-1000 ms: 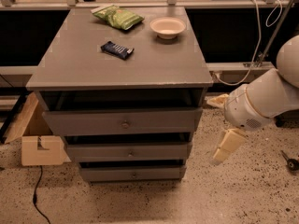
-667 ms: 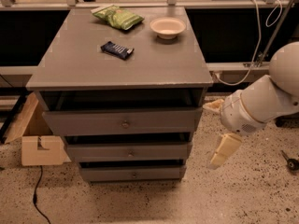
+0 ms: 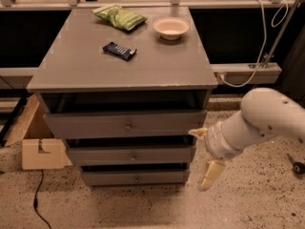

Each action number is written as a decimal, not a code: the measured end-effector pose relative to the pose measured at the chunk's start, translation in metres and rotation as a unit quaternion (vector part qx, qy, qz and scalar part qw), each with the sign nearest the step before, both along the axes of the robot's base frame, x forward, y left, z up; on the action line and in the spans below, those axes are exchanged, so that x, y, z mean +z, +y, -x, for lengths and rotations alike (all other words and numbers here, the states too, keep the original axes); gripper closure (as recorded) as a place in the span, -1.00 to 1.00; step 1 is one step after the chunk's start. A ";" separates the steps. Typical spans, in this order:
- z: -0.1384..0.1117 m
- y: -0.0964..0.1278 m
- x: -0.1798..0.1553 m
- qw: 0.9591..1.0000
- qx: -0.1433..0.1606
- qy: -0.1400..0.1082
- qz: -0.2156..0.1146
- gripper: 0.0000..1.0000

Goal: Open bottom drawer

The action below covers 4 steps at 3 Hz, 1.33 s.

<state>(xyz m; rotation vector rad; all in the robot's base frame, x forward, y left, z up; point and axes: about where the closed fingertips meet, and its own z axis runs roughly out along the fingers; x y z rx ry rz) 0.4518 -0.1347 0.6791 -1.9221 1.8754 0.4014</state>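
A: What is different now?
B: The pincer (image 3: 199,159), its fingers spread, has come lower and closer to the drawers' right side.
A: And the bottom drawer (image 3: 136,178)?
B: Unmoved, lowest of three, near the pincer.

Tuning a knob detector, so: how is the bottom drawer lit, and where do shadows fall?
Camera view: the bottom drawer front is dim, its knob barely visible; dark shadow bands lie above each drawer front; the cabinet top is evenly lit without glare; the hand, open, hangs pale and bright right of the drawers.
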 end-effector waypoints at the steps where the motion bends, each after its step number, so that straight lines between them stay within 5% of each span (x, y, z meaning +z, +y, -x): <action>1: -0.008 0.010 -0.055 1.000 0.014 -0.002 -0.008 -1.00; 2: -0.021 0.015 -0.110 1.000 -0.004 -0.005 -0.027 -1.00; 4: -0.027 0.012 -0.142 1.000 0.003 0.010 -0.017 -1.00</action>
